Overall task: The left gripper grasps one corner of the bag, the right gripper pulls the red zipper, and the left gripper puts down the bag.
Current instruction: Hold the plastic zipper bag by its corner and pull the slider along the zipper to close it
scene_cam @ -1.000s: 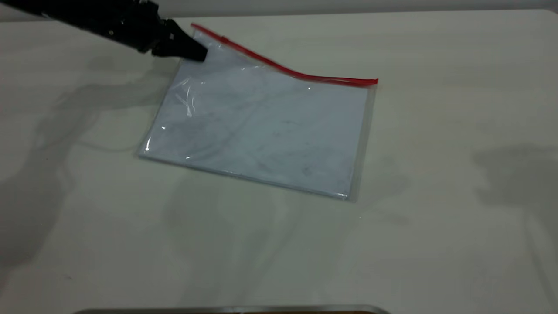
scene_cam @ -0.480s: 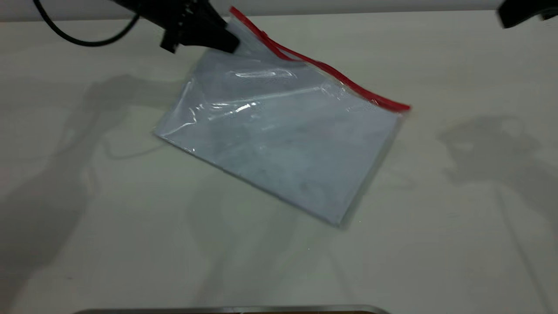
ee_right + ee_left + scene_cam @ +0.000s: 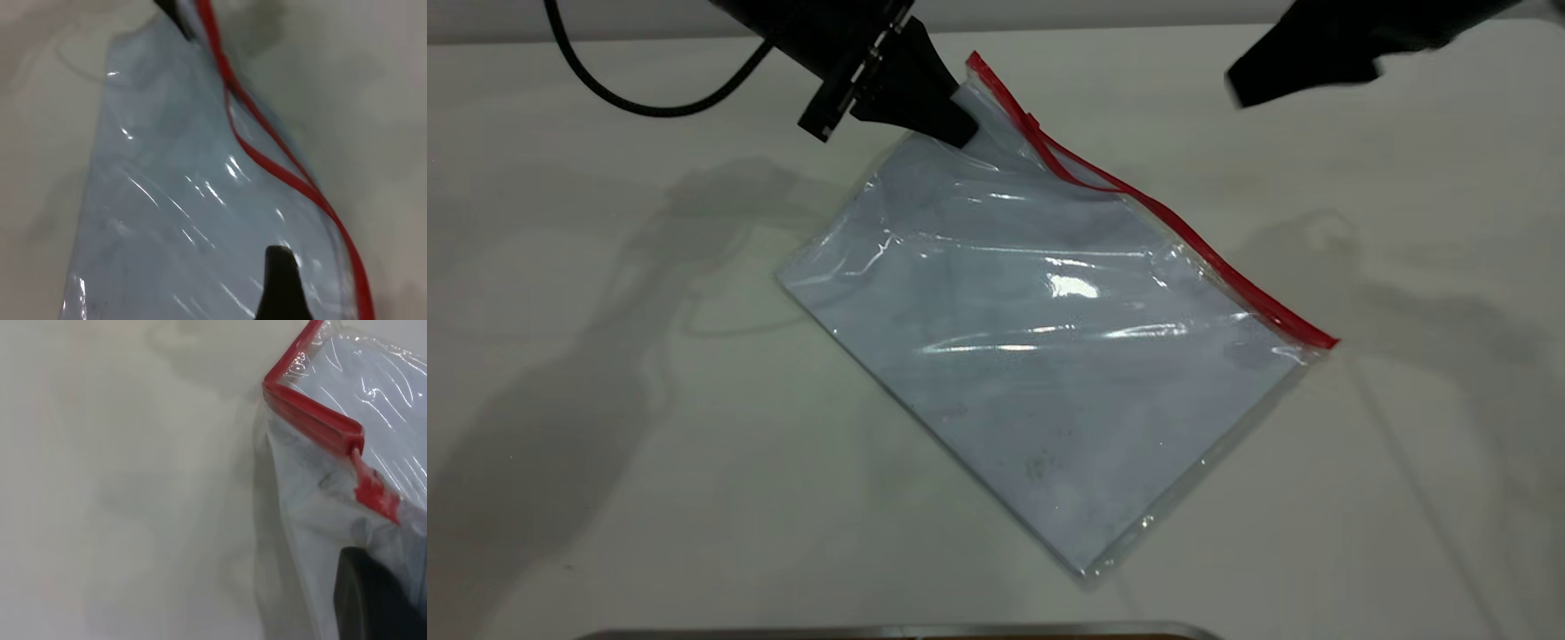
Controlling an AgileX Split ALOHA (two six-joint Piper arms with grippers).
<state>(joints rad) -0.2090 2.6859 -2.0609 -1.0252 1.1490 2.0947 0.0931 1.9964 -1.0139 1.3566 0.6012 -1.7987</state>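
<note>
- Bag (image 3: 1040, 356), exterior view: slanted across mid-frame on the table (image 3: 605, 498), upper corner (image 3: 983, 98) lifted, pinched in the left gripper (image 3: 947, 124) at top centre; red zipper (image 3: 1165, 222) running down-right; right gripper (image 3: 1272, 71) blurred at upper right, apart from the bag, fingers impossible to judge.
- Left wrist view: red slider tab (image 3: 370, 487) at right, just beyond the black jaw.
- Right wrist view: zipper parted at mid-frame, one black fingertip (image 3: 280, 280) over the plastic.

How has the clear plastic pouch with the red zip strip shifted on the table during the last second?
Yes. The clear plastic pouch has swung: its free end moved toward the table's near edge, held by the left pincer.
</note>
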